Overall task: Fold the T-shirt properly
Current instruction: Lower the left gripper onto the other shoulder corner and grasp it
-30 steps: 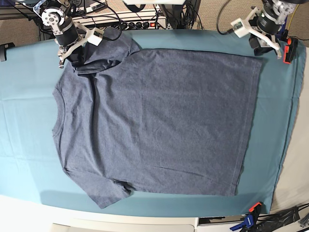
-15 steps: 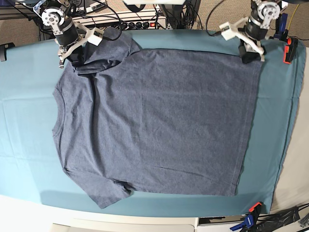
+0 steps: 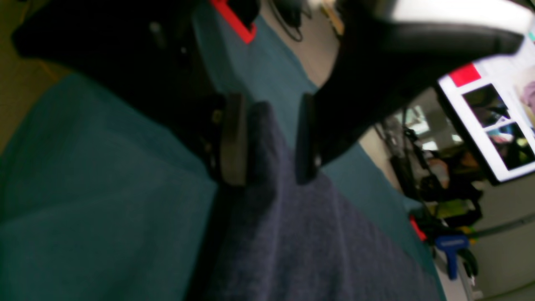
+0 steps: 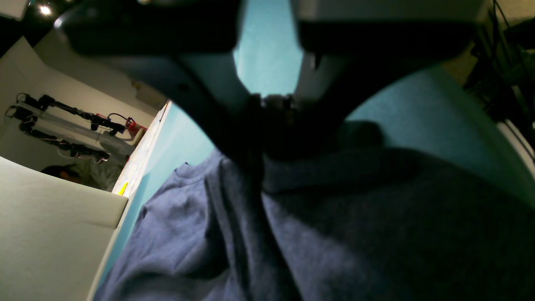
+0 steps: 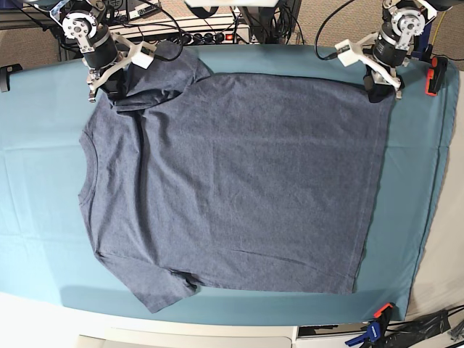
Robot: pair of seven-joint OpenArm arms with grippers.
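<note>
Seen from the base camera, the T-shirt (image 5: 232, 181) lies spread flat on the teal table cloth (image 5: 43, 181), plain side up, collar toward the view's left and hem toward its right; no lettering shows on it. The right gripper (image 5: 109, 83) sits at the bunched upper sleeve at top left, and the left gripper (image 5: 378, 88) stands over the shirt's far hem corner at top right. A red-and-black clamp (image 5: 435, 75) grips the cloth's edge beside it, and a blue clamp (image 5: 375, 332) is partly cut off at the bottom.

In the left wrist view, blurred throughout, the gripper's two dark pads (image 3: 234, 138) stand apart with a raised ridge of slate-blue fabric between them; whether either pad touches the fabric is hard to make out. A monitor (image 3: 489, 121) at right shows small pictures and a red patch, none of it readable.

In the right wrist view, the fingers are pressed together, pinching a fold of the shirt that hangs down in creases from the grip. The fingertips themselves are lost in shadow. The collar edge (image 4: 184, 173) shows at lower left, with teal cloth beyond.
</note>
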